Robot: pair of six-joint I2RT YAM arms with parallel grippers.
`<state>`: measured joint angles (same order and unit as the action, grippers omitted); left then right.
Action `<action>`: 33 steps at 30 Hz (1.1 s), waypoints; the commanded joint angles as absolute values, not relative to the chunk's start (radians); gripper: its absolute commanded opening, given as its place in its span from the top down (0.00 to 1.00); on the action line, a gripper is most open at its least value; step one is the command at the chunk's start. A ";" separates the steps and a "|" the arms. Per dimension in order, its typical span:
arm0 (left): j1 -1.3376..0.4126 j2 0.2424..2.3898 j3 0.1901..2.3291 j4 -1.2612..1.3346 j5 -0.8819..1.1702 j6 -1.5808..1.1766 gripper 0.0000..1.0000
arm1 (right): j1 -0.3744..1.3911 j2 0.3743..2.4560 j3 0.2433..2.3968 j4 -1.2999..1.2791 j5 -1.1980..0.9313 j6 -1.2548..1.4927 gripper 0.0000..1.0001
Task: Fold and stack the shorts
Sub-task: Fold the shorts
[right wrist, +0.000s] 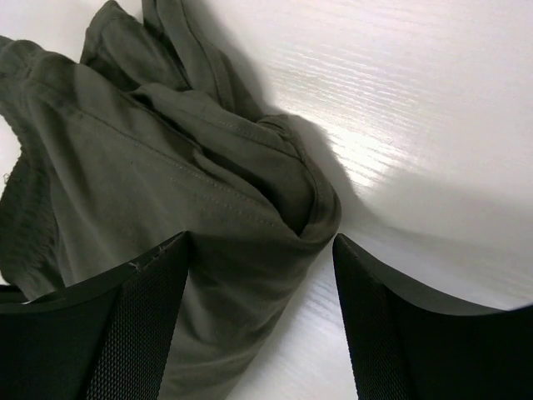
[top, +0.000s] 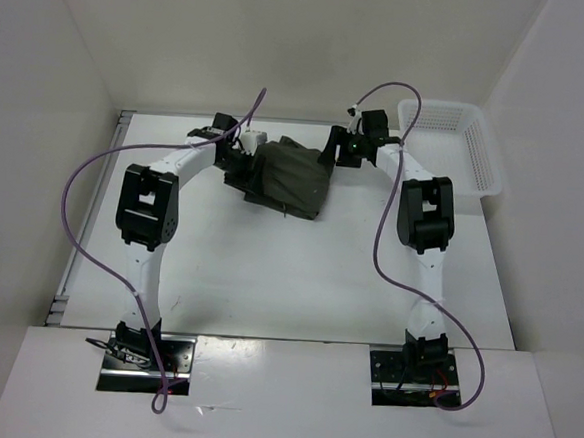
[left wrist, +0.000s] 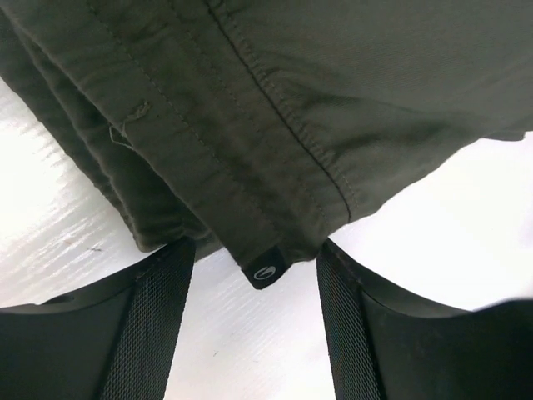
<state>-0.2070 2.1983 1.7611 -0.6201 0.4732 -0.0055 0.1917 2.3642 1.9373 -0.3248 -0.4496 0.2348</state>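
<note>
The dark olive-green shorts [top: 290, 176] lie bunched and partly folded at the far middle of the white table. My left gripper [top: 238, 155] is at their left edge; in the left wrist view it [left wrist: 256, 321] is open, with a seamed hem [left wrist: 275, 158] and a small black label [left wrist: 266, 270] just ahead of the gap between the fingers. My right gripper [top: 339, 148] is at their upper right edge; in the right wrist view it [right wrist: 260, 321] is open, with a rolled fold of the shorts [right wrist: 208, 217] lying between the fingers.
A white plastic mesh basket [top: 456, 145] stands at the far right of the table. White walls close in the back and sides. The arms' bases sit at the near edge, with purple cables looping above each arm.
</note>
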 commanded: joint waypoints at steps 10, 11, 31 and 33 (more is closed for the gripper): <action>-0.209 2.237 1.829 -0.614 0.534 0.000 0.88 | 0.195 2.424 2.014 -0.288 -0.451 0.293 0.44; -0.209 2.237 1.829 -0.614 0.534 0.000 0.98 | 0.195 2.424 2.014 -0.288 -0.451 0.293 0.49; -0.175 2.121 1.677 -0.647 0.479 0.000 1.00 | 0.195 2.502 2.195 -0.288 -0.365 0.293 0.73; -0.175 2.121 1.667 -0.647 0.492 0.000 1.00 | 0.195 2.502 2.195 -0.288 -0.388 0.284 0.45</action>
